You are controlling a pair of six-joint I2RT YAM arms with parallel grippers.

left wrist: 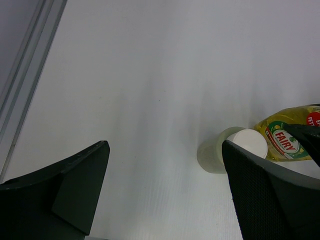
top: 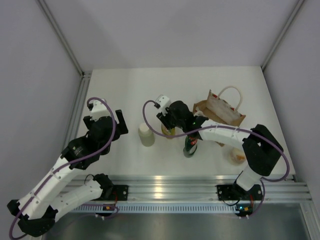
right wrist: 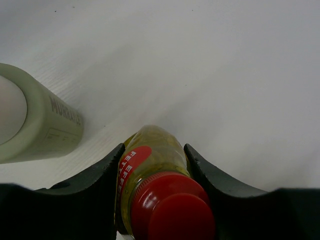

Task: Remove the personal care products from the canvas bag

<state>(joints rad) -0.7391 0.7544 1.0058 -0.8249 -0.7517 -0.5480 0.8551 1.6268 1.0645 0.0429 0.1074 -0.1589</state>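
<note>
My right gripper [top: 169, 123] is shut on the yellow bottle with a red cap [right wrist: 155, 170], its base on or just above the table; I cannot tell which. The bottle also shows in the top view [top: 168, 131] and the left wrist view [left wrist: 287, 137]. The pale grey-white cylinder [top: 146, 134] stands just left of it, and shows in both wrist views [right wrist: 35, 125] [left wrist: 235, 147]. The dark green bottle [top: 190, 145] stands under the right forearm. The cream bottle [top: 237, 155] stands at the front right. The canvas bag [top: 221, 111] stands behind the right arm. My left gripper [left wrist: 165, 150] is open and empty, left of the cylinder.
The table's left metal rail [top: 80, 100] runs beside the left arm. The aluminium front rail [top: 165, 182] lies just before the bottles. White walls enclose the table on three sides.
</note>
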